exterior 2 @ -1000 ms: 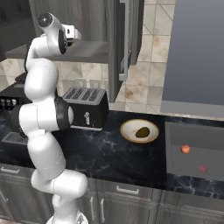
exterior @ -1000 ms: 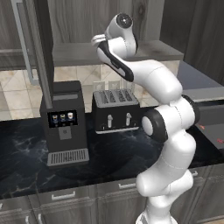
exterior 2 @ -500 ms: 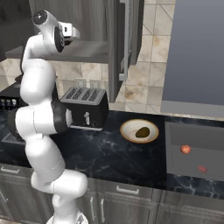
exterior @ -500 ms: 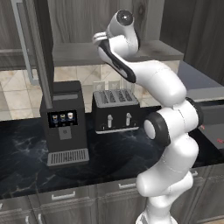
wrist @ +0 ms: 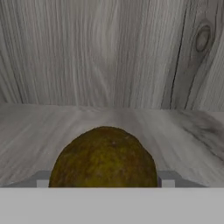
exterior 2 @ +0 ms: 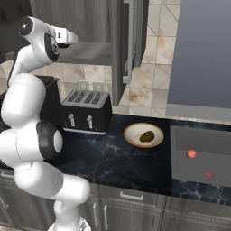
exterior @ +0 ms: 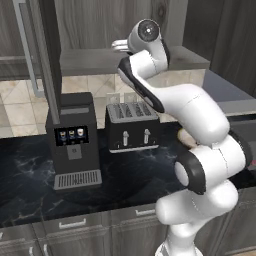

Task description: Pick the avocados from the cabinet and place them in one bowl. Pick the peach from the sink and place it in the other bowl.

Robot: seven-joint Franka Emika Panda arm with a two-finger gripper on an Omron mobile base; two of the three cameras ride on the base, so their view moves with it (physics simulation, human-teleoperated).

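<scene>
From the left of the base, the white arm folds up and over the counter, its hand [exterior: 120,46] reaching onto the flat grey shelf of the cabinet [exterior: 90,60]. Below it sits a boxy black toaster [exterior: 132,125] with four slots, and beside that a tall dark coffee machine [exterior: 72,140] with a ribbed drip tray. The counter [exterior: 30,175] is black marble, veined white and glossy. The jaws are hidden from here.

Over on the right side, the open cabinet door [exterior 2: 122,49] shows its grey wood grain and a long metal bar handle [exterior 2: 130,43]. On the counter lies a shallow round tan bowl [exterior 2: 131,135] with one dark avocado [exterior 2: 146,136] inside it, which the left camera cannot see behind the arm. Further right, the dark rectangular sink [exterior 2: 203,142] holds the small orange-red peach [exterior 2: 191,154].

Down the hand's own camera, a second avocado [wrist: 104,157] looms big, round, pebbly and olive-brown, between the fingers and seen against the grained shelf. A grey fingertip [wrist: 168,178] peeks out on each side of it, so the jaws are around the fruit; whether they actually press it I cannot tell.
</scene>
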